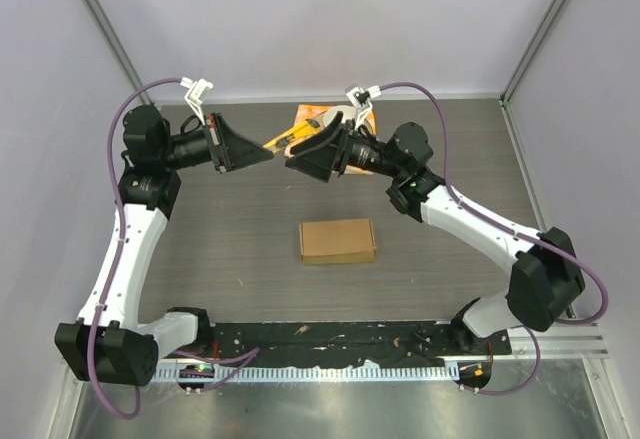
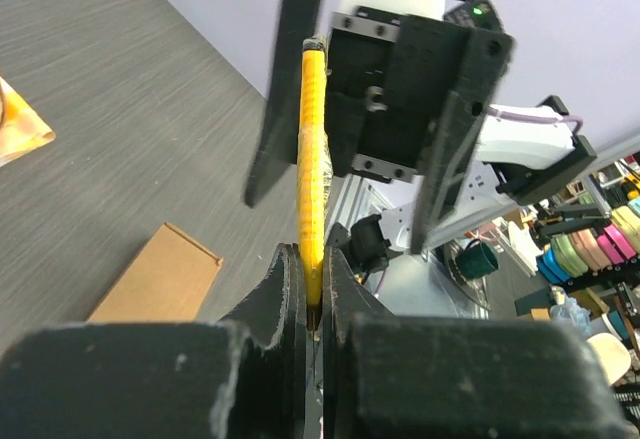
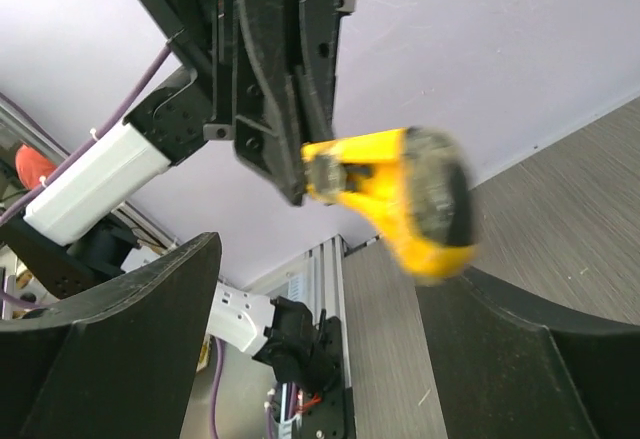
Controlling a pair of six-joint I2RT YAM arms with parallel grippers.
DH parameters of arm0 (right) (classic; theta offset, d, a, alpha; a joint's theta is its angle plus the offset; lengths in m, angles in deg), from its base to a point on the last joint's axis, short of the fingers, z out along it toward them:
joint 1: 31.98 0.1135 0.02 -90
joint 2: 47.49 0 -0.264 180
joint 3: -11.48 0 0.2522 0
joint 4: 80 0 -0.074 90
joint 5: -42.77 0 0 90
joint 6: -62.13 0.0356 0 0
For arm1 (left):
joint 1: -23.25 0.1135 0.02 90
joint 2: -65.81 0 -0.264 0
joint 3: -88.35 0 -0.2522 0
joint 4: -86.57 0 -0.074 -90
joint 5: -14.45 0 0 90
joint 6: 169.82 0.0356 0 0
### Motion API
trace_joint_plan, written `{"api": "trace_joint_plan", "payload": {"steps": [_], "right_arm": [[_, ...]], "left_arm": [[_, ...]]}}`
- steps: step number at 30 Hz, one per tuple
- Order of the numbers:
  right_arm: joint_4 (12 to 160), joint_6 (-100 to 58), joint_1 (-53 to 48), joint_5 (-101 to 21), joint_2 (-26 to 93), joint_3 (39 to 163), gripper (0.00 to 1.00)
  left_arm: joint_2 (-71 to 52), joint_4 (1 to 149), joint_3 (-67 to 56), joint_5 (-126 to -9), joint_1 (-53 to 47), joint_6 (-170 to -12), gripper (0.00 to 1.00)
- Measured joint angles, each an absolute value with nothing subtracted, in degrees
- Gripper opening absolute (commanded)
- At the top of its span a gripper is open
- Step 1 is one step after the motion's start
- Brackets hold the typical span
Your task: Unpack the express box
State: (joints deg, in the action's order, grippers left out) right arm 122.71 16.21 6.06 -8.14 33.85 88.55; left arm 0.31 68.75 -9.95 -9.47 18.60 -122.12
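The express box [image 1: 338,241] is a flat brown cardboard box lying closed in the middle of the table; it also shows in the left wrist view [image 2: 160,281]. My left gripper [image 1: 268,152] is raised above the table behind the box and is shut on the thin end of a yellow tool [image 2: 313,149] with a black butt [image 3: 440,194], like a utility knife. My right gripper [image 1: 297,160] faces it, jaws wide open around the tool's thick end [image 1: 290,140], not touching it. Its fingers [image 2: 290,99] straddle the tool.
An orange patterned cloth [image 1: 312,117] lies at the back of the table behind the grippers, and its corner shows in the left wrist view [image 2: 20,124]. Grey walls close in the table at the back and sides. A black rail [image 1: 330,339] runs along the near edge.
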Motion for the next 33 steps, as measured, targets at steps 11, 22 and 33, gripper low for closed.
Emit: {"api": "trace_joint_plan", "payload": {"steps": [11, 22, 33], "right_arm": [[133.00, 23.86, 5.61, -7.31, 39.66, 91.13, 0.74], [138.64, 26.74, 5.80, -7.00, 40.01, 91.33, 0.68], [138.49, 26.33, 7.55, -6.59, 40.98, 89.84, 0.38]], "left_arm": [[2.61, 70.17, -11.76, -6.26, 17.64, -123.02, 0.00], [2.69, 70.24, -13.10, -6.52, 17.36, -123.08, 0.00], [2.69, 70.89, -13.10, -6.52, 17.36, -123.59, 0.00]]}}
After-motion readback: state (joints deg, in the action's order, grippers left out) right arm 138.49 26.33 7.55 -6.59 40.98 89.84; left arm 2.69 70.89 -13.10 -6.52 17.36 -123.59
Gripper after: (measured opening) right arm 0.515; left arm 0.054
